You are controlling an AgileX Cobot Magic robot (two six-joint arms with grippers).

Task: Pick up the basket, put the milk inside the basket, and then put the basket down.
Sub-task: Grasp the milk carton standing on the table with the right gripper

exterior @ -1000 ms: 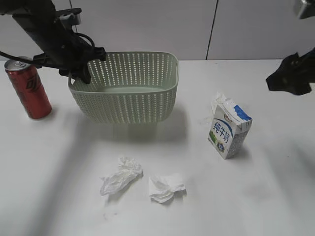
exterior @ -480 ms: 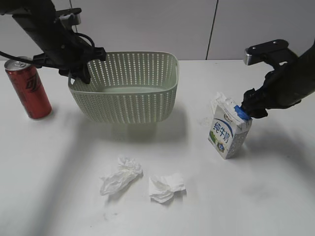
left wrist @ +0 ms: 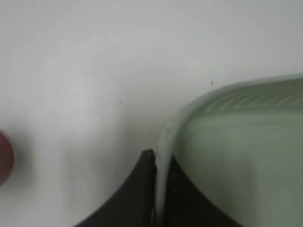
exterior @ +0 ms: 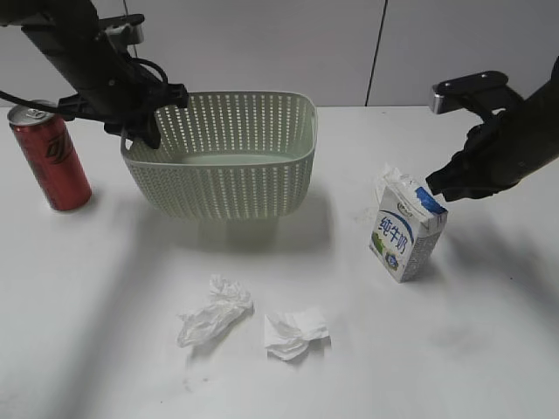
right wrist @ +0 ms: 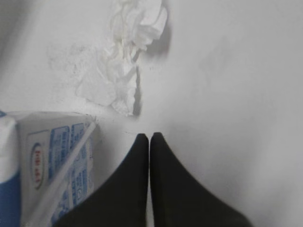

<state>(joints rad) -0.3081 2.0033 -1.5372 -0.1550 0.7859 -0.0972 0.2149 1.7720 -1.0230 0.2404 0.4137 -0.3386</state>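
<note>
The pale green basket (exterior: 229,157) hangs tilted, a little above the table, at the back left. My left gripper (exterior: 140,131) is shut on its left rim; in the left wrist view the jaws (left wrist: 160,158) pinch the thin wall of the basket (left wrist: 246,142). The milk carton (exterior: 406,229) stands upright on the table at the right. My right gripper (exterior: 434,188) is shut and empty, just right of the carton's top. In the right wrist view the closed jaws (right wrist: 149,138) sit beside the carton (right wrist: 52,161), apart from it.
A red soda can (exterior: 51,157) stands at the far left, also showing at the edge of the left wrist view (left wrist: 4,158). Two crumpled tissues (exterior: 214,312) (exterior: 295,332) lie in front. Another tissue (right wrist: 128,61) lies behind the carton.
My right arm came in from the right edge to the carton's top, then shifted slightly up and right. The basket and left gripper have not moved.
</note>
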